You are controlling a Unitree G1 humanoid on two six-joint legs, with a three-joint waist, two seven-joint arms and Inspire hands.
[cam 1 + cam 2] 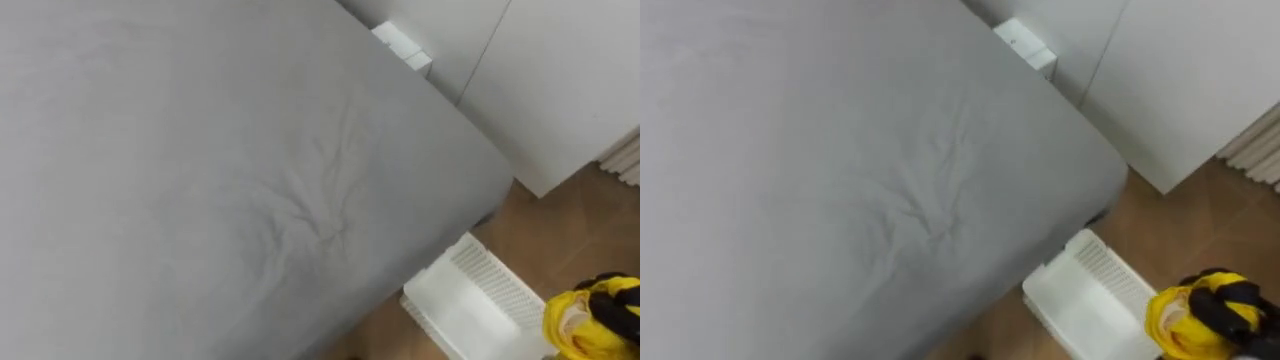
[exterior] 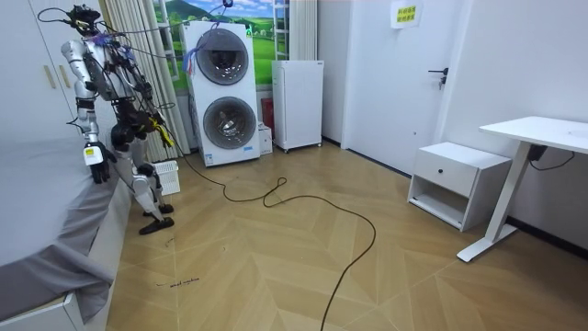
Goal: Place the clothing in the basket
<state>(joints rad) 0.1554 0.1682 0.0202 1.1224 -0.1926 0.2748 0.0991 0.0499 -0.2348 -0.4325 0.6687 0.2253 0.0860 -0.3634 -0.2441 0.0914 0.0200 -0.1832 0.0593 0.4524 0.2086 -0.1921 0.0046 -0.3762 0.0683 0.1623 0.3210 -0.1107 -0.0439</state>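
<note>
Left eye view, bed (image 1: pixel 200 180): covered by a smooth grey sheet with a few creases near its middle; its rounded corner points toward the lower right, and wooden floor shows beyond it.
Wardrobe (image 1: pixel 560 90): white panels stand just past the bed's far corner.
Robot: in the room view it stands upright on the wooden floor, close against the side of the bed, at the room view's left.
Washer and dryer stack (image 2: pixel 223 92): white, against the far wall, near the robot.
Desk (image 2: pixel 542 133): white, at the room view's right, well apart from the robot.
Laundry basket (image 1: pixel 488 272): white plastic with a slatted wall, on the floor just beside the bed's corner.
Yellow garment (image 1: pixel 568 325): bunched up at the lower right, beside the basket's end and off the bed; whether it touches the basket I cannot tell.
Right hand (image 1: pixel 615 300): dark fingers are curled round the yellow garment, grasping it.
Left hand (image 2: pixel 96 164): hangs low at the edge of the bed; how its fingers stand I cannot tell.
</note>
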